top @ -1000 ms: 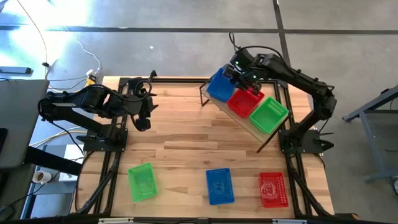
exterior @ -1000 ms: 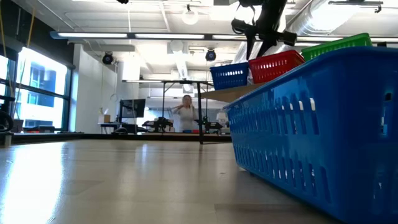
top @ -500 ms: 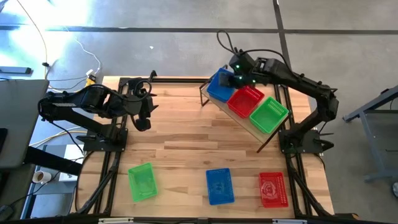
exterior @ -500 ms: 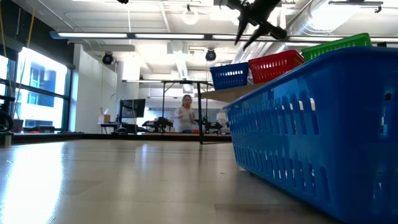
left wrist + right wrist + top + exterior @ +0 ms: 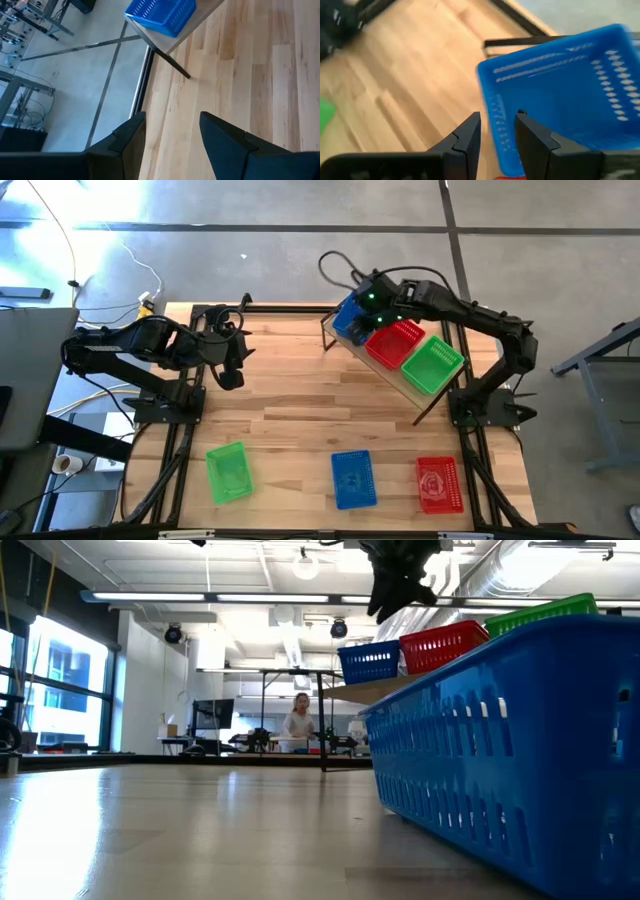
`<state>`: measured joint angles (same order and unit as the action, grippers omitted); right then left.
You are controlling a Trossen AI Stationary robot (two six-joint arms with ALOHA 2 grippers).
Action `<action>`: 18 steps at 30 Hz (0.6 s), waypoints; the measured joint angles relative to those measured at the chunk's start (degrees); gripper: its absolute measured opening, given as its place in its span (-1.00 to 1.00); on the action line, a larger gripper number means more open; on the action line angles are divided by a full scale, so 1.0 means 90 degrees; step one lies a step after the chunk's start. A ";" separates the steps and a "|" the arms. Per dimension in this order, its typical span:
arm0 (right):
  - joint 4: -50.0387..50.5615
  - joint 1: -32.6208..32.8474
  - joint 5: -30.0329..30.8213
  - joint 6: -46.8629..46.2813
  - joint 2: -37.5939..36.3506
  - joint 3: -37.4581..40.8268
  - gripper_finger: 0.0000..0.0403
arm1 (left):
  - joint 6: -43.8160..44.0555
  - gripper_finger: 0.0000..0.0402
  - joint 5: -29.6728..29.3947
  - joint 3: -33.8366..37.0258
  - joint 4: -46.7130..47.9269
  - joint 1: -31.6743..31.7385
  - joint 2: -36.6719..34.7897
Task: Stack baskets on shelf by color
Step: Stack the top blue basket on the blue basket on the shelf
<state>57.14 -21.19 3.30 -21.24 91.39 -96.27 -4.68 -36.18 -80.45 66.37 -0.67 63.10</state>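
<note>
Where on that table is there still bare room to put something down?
The wide wooden middle of the table is bare, bordered by the left gripper, the shelf and the front row: green basket, blue basket, red basket. The shelf itself is crowded; the right gripper hovers over it.

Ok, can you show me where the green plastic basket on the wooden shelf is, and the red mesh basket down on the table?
green plastic basket on the shelf (image 5: 433,365), high view, its inside floor
red mesh basket on the table (image 5: 439,483), high view, its inside floor
</note>
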 joint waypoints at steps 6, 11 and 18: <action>0.0044 0.0156 -0.0044 0.0693 0.0221 0.0000 -0.48 | 0.0008 -0.12 0.0000 0.0000 0.0000 0.0000 0.0001; 0.0224 0.0316 0.0246 0.0919 0.0358 0.0000 -0.48 | 0.0004 -0.12 0.0000 0.0000 -0.0002 0.0000 0.0001; 0.0476 0.0401 0.0363 0.0968 0.0575 0.0000 -0.48 | 0.0004 -0.12 0.0000 0.0000 -0.0010 0.0001 0.0000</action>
<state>61.43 -17.58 6.56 -12.53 96.57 -96.27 -4.64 -36.18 -80.44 66.28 -0.66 63.10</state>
